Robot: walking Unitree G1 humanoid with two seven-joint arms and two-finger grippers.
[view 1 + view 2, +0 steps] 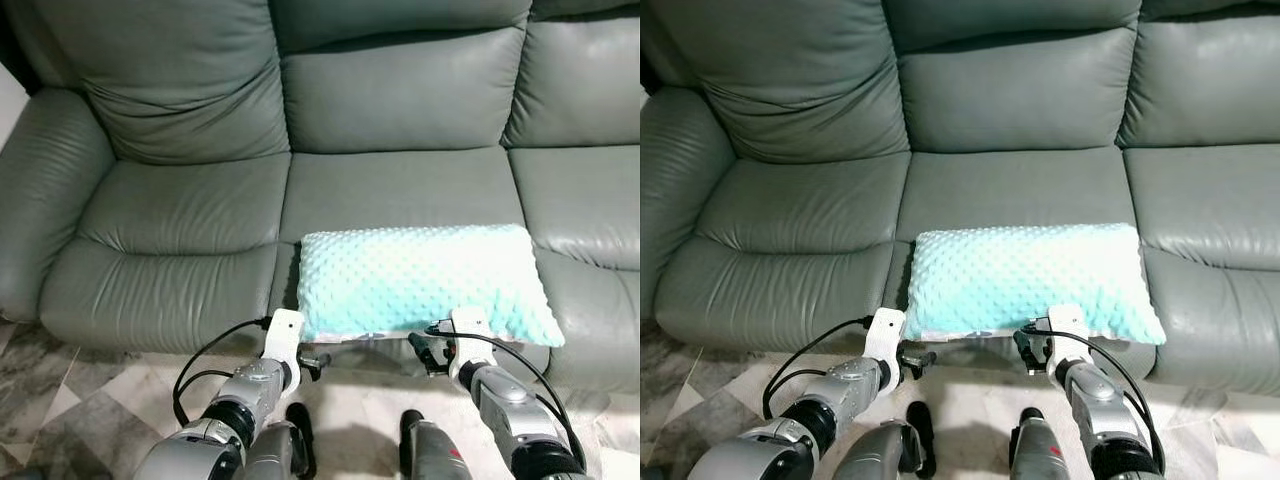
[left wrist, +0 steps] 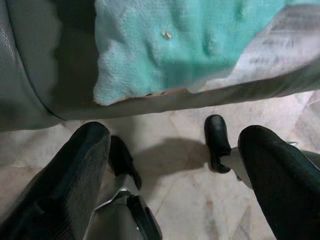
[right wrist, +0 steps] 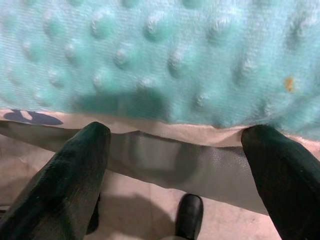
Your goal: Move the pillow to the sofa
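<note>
A pale marble-patterned floor [image 1: 90, 400] spreads out with grey veins.

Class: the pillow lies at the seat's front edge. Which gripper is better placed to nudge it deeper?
Probably the right gripper: open, facing the pillow squarely; the left gripper meets only its corner.

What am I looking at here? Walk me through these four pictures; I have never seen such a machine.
This is a humanoid robot standing before a grey-green leather sofa. The two wide pictures come from the cameras in its head, looking down. A mint, bumpy pillow lies on the sofa's middle seat, near the front edge. The silver arms at the bottom end in the left gripper and the right gripper, both just short of the pillow. The two close pictures come from cameras on the wrists, each looking out between two black fingers. Both grippers are open and hold nothing. Below them is a marble floor.
</note>
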